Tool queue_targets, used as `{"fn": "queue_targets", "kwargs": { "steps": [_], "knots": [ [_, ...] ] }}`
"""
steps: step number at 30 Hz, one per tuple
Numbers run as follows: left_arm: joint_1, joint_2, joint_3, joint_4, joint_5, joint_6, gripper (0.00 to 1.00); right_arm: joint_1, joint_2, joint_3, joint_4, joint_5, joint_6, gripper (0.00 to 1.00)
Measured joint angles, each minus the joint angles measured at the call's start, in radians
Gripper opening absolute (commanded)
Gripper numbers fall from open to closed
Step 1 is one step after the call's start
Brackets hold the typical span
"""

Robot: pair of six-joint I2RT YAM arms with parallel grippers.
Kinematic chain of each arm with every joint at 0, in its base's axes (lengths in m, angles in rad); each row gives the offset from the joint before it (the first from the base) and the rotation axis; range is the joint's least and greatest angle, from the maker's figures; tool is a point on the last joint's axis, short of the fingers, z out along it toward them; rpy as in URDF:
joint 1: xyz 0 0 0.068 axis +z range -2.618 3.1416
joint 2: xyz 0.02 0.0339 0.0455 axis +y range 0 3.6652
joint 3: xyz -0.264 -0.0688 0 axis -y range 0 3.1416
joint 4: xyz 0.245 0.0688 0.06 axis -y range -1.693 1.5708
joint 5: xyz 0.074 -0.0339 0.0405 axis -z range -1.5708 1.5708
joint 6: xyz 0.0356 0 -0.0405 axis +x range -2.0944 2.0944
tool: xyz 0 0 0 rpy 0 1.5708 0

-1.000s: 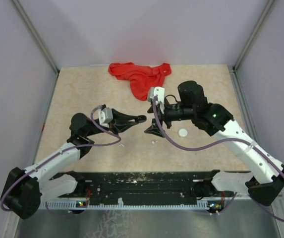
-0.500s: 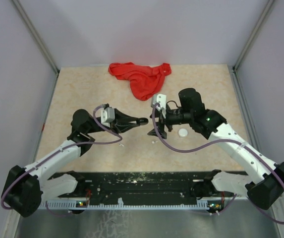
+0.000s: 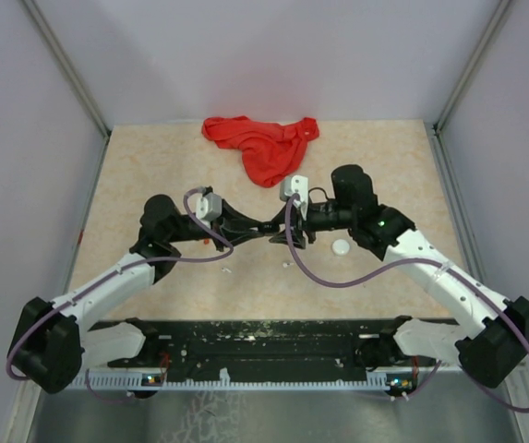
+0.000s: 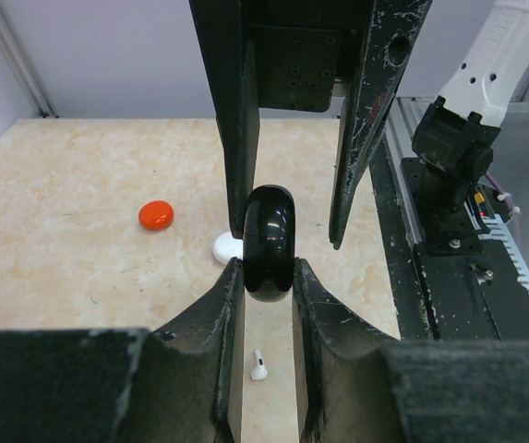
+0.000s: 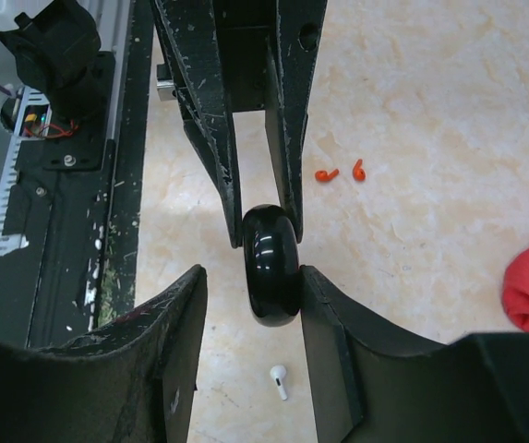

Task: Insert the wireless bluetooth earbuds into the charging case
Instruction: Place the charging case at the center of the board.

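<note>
Plainly, the left gripper (image 4: 269,269) is clamped on the black charging case (image 4: 270,242), which it holds on edge in the air, flat faces against the pads. The right gripper (image 5: 253,274) straddles that case from 12 o'clock in the left wrist view, one finger touching and a gap at the other (no grip yet). The white earbud (image 4: 258,366) lies on the table (image 4: 89,286) at 6 o'clock, below the case.

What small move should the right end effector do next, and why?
Probably close the right end effector onto the black charging case: it straddles the case with a gap on one side, while the left end effector pinches it.
</note>
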Motion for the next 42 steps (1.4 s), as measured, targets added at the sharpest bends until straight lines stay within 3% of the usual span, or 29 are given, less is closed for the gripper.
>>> {"fn": "queue_targets", "kwargs": {
  "steps": [15,19,23,26,33,35,42],
  "knots": [
    [0.0,0.01,0.0,0.0,0.007,-0.045,0.0,0.0,0.031,0.0,0.019,-0.024,0.006,0.38],
    [0.0,0.01,0.0,0.007,0.01,-0.055,0.0,0.0,0.039,0.0,0.022,-0.024,0.01,0.29],
    [0.0,0.01,0.0,0.006,0.013,-0.062,0.0,-0.003,0.044,0.0,0.025,-0.022,0.011,0.13],
    [0.0,0.01,0.0,0.006,0.018,-0.064,0.01,-0.003,0.045,0.0,0.024,-0.021,0.013,0.09],
    [0.0,0.01,0.0,0.0,0.006,-0.06,0.27,-0.006,0.045,0.0,0.024,-0.016,0.016,0.05],
    [0.0,0.01,0.0,-0.008,-0.009,-0.05,0.6,-0.011,0.045,0.0,0.021,-0.016,0.021,0.05],
    [0.0,-0.017,0.001,-0.08,-0.142,0.025,0.67,-0.064,0.028,-0.021,0.032,-0.004,0.079,0.05]
  ]
}}
